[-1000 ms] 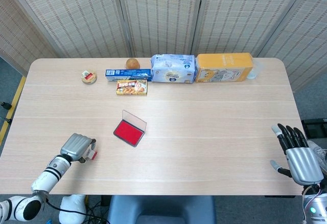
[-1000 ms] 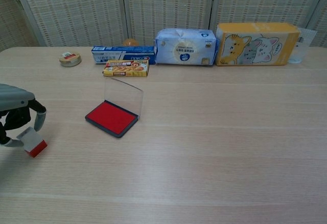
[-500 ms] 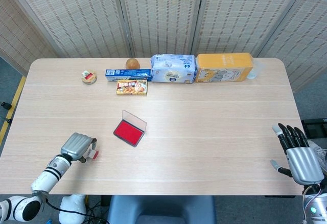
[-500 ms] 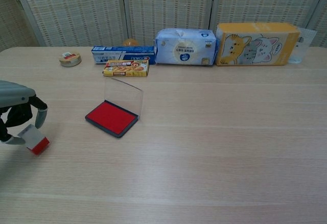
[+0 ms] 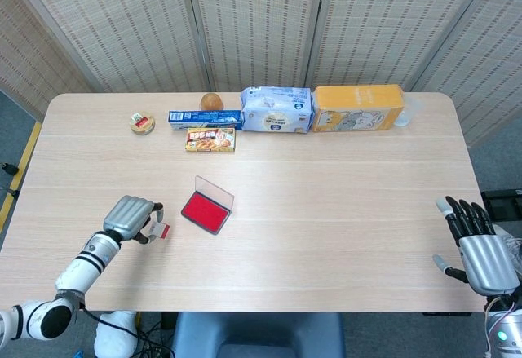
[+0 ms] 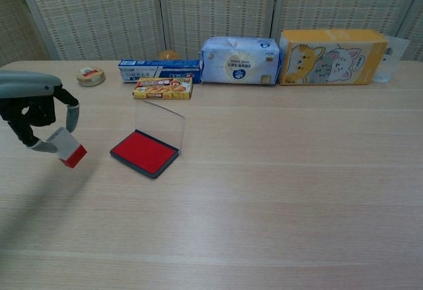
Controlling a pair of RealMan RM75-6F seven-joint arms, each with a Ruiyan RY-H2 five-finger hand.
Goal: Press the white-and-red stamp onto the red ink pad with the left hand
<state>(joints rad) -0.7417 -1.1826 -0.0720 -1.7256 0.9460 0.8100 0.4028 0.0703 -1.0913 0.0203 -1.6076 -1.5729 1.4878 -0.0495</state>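
Observation:
My left hand (image 5: 130, 216) (image 6: 36, 108) holds the white-and-red stamp (image 5: 159, 230) (image 6: 68, 148) above the table, its red end pointing down and to the right. The red ink pad (image 5: 202, 211) (image 6: 143, 152) lies open to the right of the stamp, with its clear lid (image 6: 160, 123) standing up at the back. A short gap separates the stamp from the pad. My right hand (image 5: 479, 249) hangs past the table's right front corner, fingers spread, holding nothing.
Along the table's far side stand a small round tin (image 5: 142, 122), a blue box (image 5: 205, 117), a yellow snack box (image 5: 210, 139), a brown round thing (image 5: 212, 101), a tissue pack (image 5: 276, 109) and an orange carton (image 5: 358, 108).
My left hand has lifted the stamp off the table and carried it right and forward, closer to the ink pad. The right hand has stayed put.

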